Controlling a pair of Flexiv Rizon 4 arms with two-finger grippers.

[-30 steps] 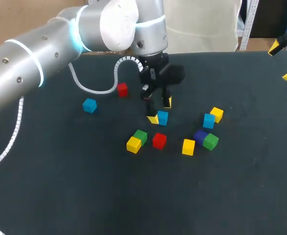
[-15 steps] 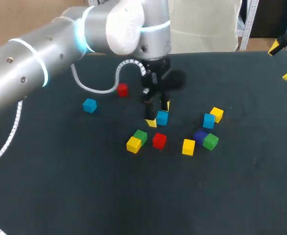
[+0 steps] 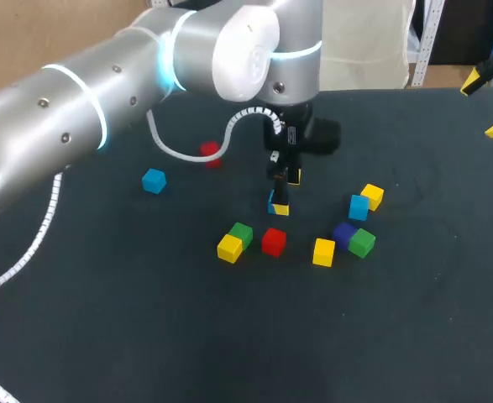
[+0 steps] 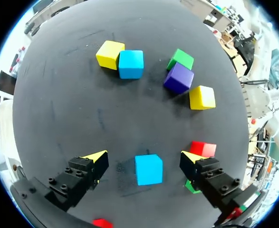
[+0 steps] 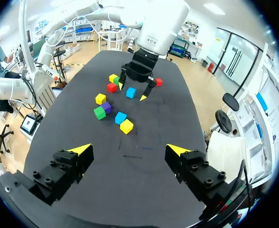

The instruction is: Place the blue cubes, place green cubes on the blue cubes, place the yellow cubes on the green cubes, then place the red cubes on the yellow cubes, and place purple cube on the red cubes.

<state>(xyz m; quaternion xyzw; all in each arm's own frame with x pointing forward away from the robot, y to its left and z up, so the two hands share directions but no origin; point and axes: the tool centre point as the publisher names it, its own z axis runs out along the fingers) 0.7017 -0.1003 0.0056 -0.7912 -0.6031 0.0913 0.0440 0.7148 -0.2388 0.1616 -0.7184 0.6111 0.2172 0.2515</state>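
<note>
Head view: the left gripper (image 3: 285, 193) had shifted rightward since a second ago, its jaws open astride the blue cube (image 4: 149, 169) on the table (image 3: 145, 319), not touching it. The right gripper (image 5: 128, 149) stayed spread wide, empty, far right.

No text, number, label or sign can be read in any view. The small blue cube (image 4: 148, 169), seen closest in the left wrist view, shows only plain coloured faces. The dark matte table top (image 3: 145, 336) shows only a few faint strokes.
</note>
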